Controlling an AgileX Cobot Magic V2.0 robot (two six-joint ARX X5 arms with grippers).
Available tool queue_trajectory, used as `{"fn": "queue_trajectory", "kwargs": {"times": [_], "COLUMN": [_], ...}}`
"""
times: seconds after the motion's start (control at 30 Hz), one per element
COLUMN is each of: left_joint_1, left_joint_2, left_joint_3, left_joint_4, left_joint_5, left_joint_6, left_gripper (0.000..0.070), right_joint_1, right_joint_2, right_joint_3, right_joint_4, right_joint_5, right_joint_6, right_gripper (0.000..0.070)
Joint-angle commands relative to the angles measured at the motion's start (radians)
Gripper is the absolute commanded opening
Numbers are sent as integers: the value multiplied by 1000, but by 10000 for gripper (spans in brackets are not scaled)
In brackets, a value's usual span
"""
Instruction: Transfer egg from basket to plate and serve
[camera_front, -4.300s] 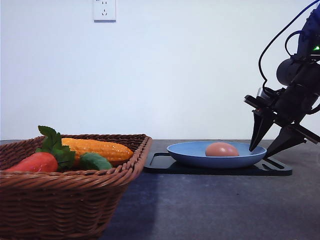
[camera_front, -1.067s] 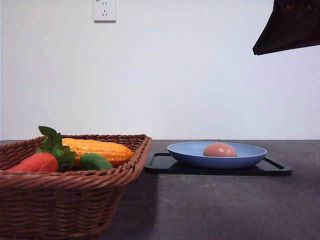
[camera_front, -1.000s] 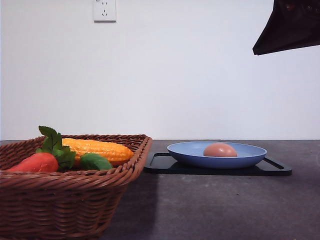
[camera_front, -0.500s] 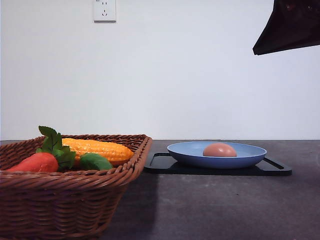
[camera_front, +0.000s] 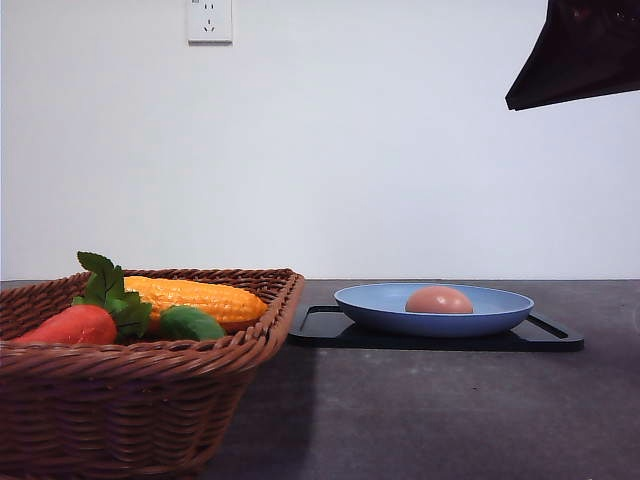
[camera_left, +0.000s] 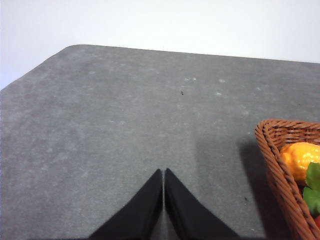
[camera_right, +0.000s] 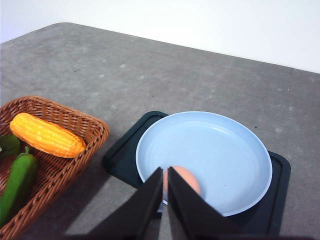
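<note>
We see the egg (camera_front: 439, 300) lying in the plate (camera_right: 240, 150), which sits on the black tray (camera_front: 545, 340), so the serving step looks to us like what remains. It lies well below and away from the right tool (camera_right: 166, 187), long axis level; that arm is nearer. Both tools are pressed together, empty, the left tool (camera_left: 163, 187) over bare counter (camera_left: 100, 125). The basket (camera_front: 150, 390) holds corn (camera_front: 195, 298), a red vegetable (camera_front: 68, 325) and a green one (camera_right: 15, 180)

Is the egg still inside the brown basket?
No, the egg lies on the blue plate, while the basket holds only corn and other vegetables.
</note>
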Motion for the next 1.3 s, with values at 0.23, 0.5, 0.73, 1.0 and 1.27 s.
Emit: {"fn": "queue_trajectory", "kwargs": {"times": [0.23,0.5,0.73,1.0,1.27], "left_joint_1": [-1,-1,-1,-1,-1], "left_joint_2": [-2,-2,-2,-2,-2], "left_joint_3": [-22,-22,-22,-22,-22], "left_joint_4": [-16,-16,-16,-16,-16], "left_joint_5": [0,0,0,0,0], "left_joint_6": [-17,-17,-17,-17,-17], "left_gripper": [0,0,0,0,0], "right_joint_1": [7,7,4,-119,-330], "right_joint_2": [5,5,-16,-218,-495], "right_joint_3": [6,6,6,-89,-330], "right_joint_4": [11,11,1,25,74], "right_joint_5": [1,1,15,-39,-262], "right_joint_6": [10,10,-93,-146,-127], "right_gripper": [0,0,0,0,0]}}
